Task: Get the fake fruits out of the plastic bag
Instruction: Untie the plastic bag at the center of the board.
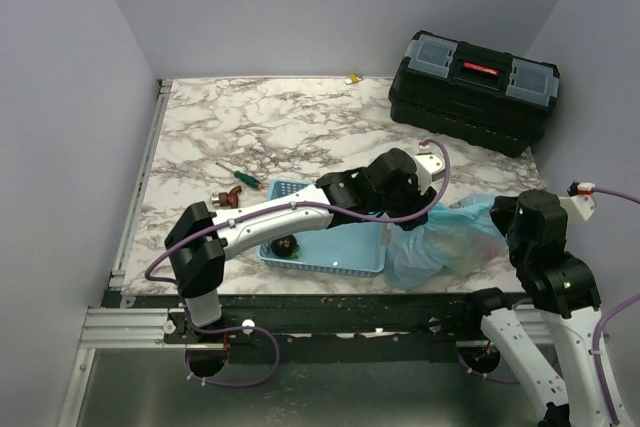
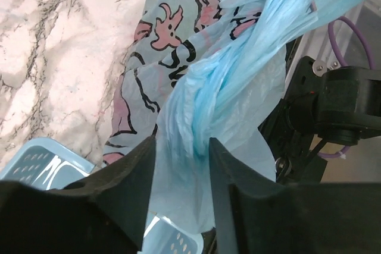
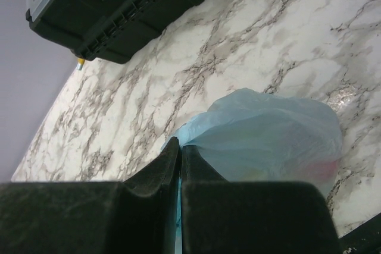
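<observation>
The plastic bag point(image 1: 448, 239), light blue with pink-and-dark print, lies at the table's front right beside the basket. My left gripper point(image 1: 408, 209) reaches over the basket; in the left wrist view its jaws point(image 2: 181, 141) are open around a twisted bunch of the bag point(image 2: 226, 87). My right gripper point(image 1: 506, 215) is at the bag's right end; in the right wrist view it point(image 3: 180, 142) is shut on a thin fold of the bag point(image 3: 268, 141). The fake fruits stay inside the bag, showing only as faint red point(image 3: 321, 169) and yellowish tints through the film.
A light-blue latticed basket point(image 1: 330, 259) stands left of the bag with a dark plum point(image 1: 287, 245) in it. A black toolbox point(image 1: 472, 90) sits at the back right. A screwdriver and a reddish-brown object lie left of the basket. The table's front edge is close.
</observation>
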You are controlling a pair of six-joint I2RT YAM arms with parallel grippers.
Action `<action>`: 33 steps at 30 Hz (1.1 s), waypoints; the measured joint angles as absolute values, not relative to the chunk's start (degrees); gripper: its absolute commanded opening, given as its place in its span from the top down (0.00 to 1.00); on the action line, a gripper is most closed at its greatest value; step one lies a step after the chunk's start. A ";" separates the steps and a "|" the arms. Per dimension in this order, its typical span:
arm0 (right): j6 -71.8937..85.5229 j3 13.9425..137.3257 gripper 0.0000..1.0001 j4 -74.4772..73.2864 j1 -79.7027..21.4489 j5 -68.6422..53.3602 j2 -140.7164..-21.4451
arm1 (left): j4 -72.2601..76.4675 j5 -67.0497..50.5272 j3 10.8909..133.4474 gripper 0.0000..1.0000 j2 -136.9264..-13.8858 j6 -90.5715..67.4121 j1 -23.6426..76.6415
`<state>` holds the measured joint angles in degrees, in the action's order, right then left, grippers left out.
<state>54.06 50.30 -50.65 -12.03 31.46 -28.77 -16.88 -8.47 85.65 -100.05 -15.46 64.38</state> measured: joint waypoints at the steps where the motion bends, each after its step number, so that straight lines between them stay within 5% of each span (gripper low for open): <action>1: 53.84 50.24 0.95 -50.63 -12.03 31.46 -28.16 | -17.30 -8.51 86.08 0.54 -100.07 -15.44 64.36; 7: 53.08 49.93 0.95 -50.24 -12.03 30.94 -27.09 | -19.73 -10.17 92.20 0.39 -100.51 -15.77 63.77; 14: 52.51 48.86 0.94 -49.39 -12.03 29.43 -26.48 | -20.34 -15.09 100.33 0.37 -105.51 -17.63 62.17; 20: 52.38 48.58 0.94 -49.17 -12.03 28.77 -26.13 | -22.72 -16.23 103.68 0.55 -110.45 -18.15 61.60; 29: 51.96 48.58 0.93 -49.15 -12.03 28.58 -25.54 | -24.67 -16.38 104.57 0.53 -112.33 -18.02 61.58; 33: 51.86 48.56 0.88 -48.93 -12.03 28.16 -25.58 | -24.58 -16.80 103.92 0.71 -112.33 -18.24 61.58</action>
<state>51.86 48.56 -48.93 -12.03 28.16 -25.58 -24.58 -16.80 103.92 -112.33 -18.24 61.58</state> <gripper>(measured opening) 0.084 0.439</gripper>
